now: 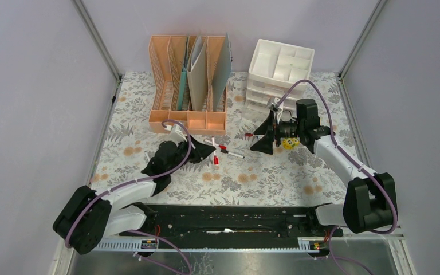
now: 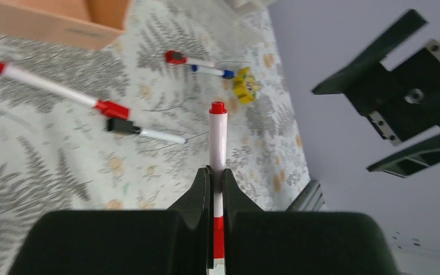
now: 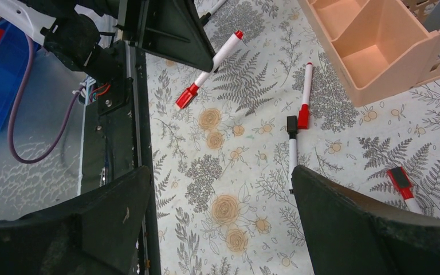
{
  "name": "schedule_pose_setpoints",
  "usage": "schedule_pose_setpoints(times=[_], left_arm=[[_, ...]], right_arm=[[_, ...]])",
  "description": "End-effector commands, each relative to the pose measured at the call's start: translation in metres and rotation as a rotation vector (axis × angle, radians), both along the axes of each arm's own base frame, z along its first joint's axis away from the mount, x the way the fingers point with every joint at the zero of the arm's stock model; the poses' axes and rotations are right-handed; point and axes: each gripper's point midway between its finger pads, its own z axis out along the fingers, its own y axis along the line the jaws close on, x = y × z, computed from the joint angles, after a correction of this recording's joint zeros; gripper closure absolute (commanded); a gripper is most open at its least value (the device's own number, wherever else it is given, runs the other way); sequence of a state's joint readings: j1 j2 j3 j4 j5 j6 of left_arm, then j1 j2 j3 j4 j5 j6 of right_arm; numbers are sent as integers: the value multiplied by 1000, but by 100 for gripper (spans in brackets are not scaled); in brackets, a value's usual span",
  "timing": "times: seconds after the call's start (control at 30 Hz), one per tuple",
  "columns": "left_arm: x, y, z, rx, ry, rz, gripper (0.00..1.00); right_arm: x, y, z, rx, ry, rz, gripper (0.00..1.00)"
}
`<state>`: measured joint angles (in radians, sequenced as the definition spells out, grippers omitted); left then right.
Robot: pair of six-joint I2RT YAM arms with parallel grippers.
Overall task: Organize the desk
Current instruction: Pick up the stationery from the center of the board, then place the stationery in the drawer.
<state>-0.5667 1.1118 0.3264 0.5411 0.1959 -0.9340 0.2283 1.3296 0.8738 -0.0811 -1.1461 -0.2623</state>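
The desk (image 1: 263, 177) is covered in pale cloth with grey ferns and orange flowers. My left gripper (image 2: 217, 175) is shut on a white marker with red ends (image 2: 217, 134) and holds it a little above the cloth, in front of the peach rack (image 1: 189, 86). The same marker (image 3: 212, 69) shows tilted in the right wrist view. My right gripper (image 3: 220, 175) hangs open over two markers with nothing between its fingers (image 3: 372, 229). Loose on the cloth lie a red-capped marker (image 2: 57, 89), a black-capped marker (image 2: 143, 130) and a red and blue pair (image 2: 197, 63).
A white drawer unit (image 1: 281, 71) stands at the back right. A small yellow block (image 2: 245, 85) lies by the right gripper (image 1: 265, 140). The peach rack's low front tray (image 3: 378, 46) sits close behind the loose markers. A black rail (image 1: 235, 220) runs along the near edge.
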Motion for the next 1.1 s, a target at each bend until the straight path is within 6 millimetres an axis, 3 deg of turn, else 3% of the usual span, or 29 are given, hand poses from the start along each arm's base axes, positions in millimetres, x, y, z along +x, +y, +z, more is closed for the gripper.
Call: schedule_pose_setpoints(times=[0.0, 0.3, 0.53, 0.9, 1.07], left_arm=[[6, -22, 58, -140, -203, -35, 100], [7, -44, 85, -198, -291, -51, 100], [8, -59, 94, -228, -318, -59, 100], [18, -82, 112, -302, -328, -38, 100], [13, -100, 117, -323, -331, -77, 100]], right_arm=[[1, 11, 16, 67, -33, 28, 0], [-2, 17, 17, 97, 12, 41, 0], [-1, 22, 21, 127, 64, 25, 0], [4, 39, 6, 117, 147, -38, 1], [16, 41, -1, 99, 179, -106, 13]])
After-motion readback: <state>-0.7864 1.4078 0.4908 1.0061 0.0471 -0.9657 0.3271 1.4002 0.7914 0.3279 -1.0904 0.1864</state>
